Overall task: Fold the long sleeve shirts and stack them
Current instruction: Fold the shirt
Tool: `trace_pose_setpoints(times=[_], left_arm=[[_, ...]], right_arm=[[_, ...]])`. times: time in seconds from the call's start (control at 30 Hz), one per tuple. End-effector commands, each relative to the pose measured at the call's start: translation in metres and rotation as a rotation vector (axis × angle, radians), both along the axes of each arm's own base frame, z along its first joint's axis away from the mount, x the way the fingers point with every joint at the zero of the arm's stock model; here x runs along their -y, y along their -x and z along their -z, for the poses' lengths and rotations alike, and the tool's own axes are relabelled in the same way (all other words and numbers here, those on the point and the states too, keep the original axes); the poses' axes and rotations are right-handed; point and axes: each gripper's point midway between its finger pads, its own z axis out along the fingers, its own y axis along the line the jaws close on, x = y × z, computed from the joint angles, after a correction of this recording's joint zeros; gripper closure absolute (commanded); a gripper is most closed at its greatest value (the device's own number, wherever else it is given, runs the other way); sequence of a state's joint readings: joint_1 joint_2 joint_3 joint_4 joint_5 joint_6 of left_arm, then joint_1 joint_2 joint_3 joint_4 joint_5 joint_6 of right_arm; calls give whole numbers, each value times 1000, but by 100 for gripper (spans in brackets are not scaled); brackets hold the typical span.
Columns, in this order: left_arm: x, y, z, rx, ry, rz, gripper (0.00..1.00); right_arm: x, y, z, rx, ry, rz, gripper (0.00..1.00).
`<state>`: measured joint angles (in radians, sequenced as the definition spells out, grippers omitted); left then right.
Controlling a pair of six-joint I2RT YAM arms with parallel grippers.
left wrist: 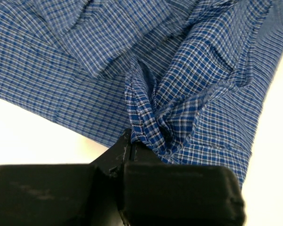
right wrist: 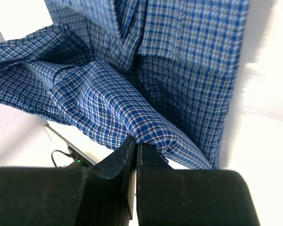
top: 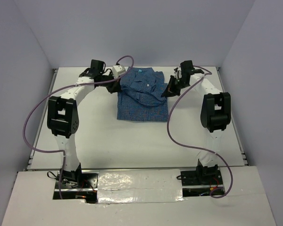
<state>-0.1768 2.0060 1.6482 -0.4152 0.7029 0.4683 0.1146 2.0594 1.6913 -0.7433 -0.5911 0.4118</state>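
Shirt [top: 142,96] sits at the far middle of the bench [top: 108,141], squarely between the two arms, partly bunched with a fold of cloth humped across its middle. Long axis runs near-to-far: collar end toward the back wall, folded edge toward the arm bases.

Left pincer [top: 114,86] is at the shirt's left edge, up toward the collar half. Pressed together on a gathered pleat of the checked cloth; the left wrist view shows the fabric [left wrist: 188,94] puckering right into the tips [left wrist: 132,146].

Right pincer [top: 169,90] is at the shirt's right edge, roughly level with the left one. Also pinched closed on cloth; the right wrist view has a ridge of fabric [right wrist: 108,108] running down into the closed tips [right wrist: 134,148], pulled a little up off the bench.

Key relation: the shirt body lies inward from both pincers, so left has it to its right and right has it to its left. Neither arm is clearly nearer; both are already on the cloth. Likely next is both pincers opening to let go of the cloth. Can't tell which part of the shirt is pinched.
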Motion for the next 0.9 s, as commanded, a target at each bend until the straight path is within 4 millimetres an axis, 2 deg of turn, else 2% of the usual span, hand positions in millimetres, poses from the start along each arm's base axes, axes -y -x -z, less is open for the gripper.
trace_pose_setpoints(times=[0.0,0.07,0.1,0.17,0.2,0.27,0.3,0.37,0.4,0.5,0.53,0.57,0.67,0.7,0.73,0.77,0.8,0.83,0.87], left_arm=[[2,-26,-4,84,4,7,97],[0,-32,3,84,-13,-4,94],[-2,-33,13,67,-28,-9,89],[-3,-34,22,47,-40,-11,78],[-3,-36,31,28,-47,-17,67],[-11,-45,42,-1,-69,-94,62],[-14,-52,47,-7,-75,-130,58],[-22,-71,44,14,-79,-227,55],[-26,-81,41,24,-62,-283,53],[-31,-98,32,45,-55,-362,45],[-30,-100,30,33,-40,-386,44],[-34,-106,25,44,-37,-417,43],[-35,-110,23,18,-19,-467,37],[-36,-115,18,23,-17,-484,37],[-37,-116,18,11,-8,-501,37],[-39,-117,17,3,-3,-515,37],[-40,-118,14,-1,1,-528,37],[-44,-120,12,-9,14,-540,37],[-47,-121,7,-8,21,-548,37]], right_arm=[[6,-23,-12,40,-24,36,100],[8,-33,-13,42,-32,53,99],[9,-39,-6,37,-30,64,90],[12,-47,1,24,-43,99,81],[16,-55,8,26,-55,118,74],[21,-70,11,31,-67,158,67],[27,-78,22,22,-61,179,63],[33,-100,14,63,-49,212,61],[43,-114,11,83,-39,241,60],[53,-131,-1,138,-18,273,59],[71,-137,-8,166,-8,303,59],[78,-140,-21,216,21,303,59],[91,-137,-33,291,108,283,57],[91,-133,-56,350,118,274,57],[89,-119,-46,331,131,253,57],[82,-111,-49,363,148,213,57],[68,-101,-81,462,168,186,57],[62,-80,-61,438,200,147,58],[45,-64,-89,518,217,127,58]])
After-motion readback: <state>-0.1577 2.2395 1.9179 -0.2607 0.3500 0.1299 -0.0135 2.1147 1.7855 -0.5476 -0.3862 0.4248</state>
